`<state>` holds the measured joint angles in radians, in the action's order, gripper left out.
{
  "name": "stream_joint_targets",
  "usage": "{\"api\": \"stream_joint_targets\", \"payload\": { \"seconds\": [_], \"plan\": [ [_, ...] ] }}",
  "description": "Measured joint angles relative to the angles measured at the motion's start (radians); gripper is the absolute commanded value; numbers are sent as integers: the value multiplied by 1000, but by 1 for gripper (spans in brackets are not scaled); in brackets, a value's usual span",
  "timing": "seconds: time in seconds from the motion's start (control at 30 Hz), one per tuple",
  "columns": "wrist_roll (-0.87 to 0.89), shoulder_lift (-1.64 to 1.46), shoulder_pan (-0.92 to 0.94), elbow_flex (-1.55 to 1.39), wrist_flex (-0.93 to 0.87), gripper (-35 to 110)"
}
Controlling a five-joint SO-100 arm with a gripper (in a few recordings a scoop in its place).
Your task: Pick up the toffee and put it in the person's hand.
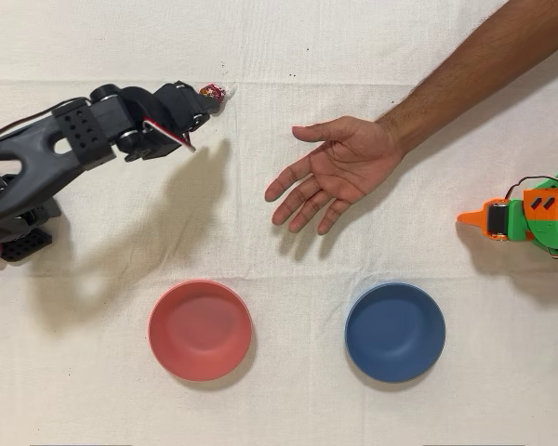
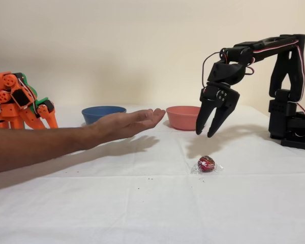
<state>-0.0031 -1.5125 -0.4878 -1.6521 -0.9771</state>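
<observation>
Here the toffee point(image 2: 206, 163) lies on the white cloth point(image 2: 142, 213), below the black arm's gripper point(image 2: 207, 133) and untouched.
In the fixed view the fingers hang apart, tips down, well above the sweet and a little farther back; the person's hand point(image 2: 129, 123) waits palm-up to the left, clear of both.

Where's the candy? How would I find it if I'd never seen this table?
Start at the black arm standing on the white cloth. Follow it to its open end effector, which hangs in the air pointing down. Below it on the cloth lies the toffee: tiny, round, dark red and shiny in a clear twisted wrapper, far smaller than the red bowl or the blue bowl.
</observation>
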Motion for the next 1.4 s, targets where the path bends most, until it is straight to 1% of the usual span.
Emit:
{"api": "stream_joint_targets", "payload": {
  "seconds": [0.2,0.63,0.97,1.4],
  "plan": [
    [-26,97,-38,78,-41,25],
    [-31,244,-100,227,-64,25],
    [-77,265,-78,227,-23,25],
    [-133,267,-64,123,72,25]
  ]
}}
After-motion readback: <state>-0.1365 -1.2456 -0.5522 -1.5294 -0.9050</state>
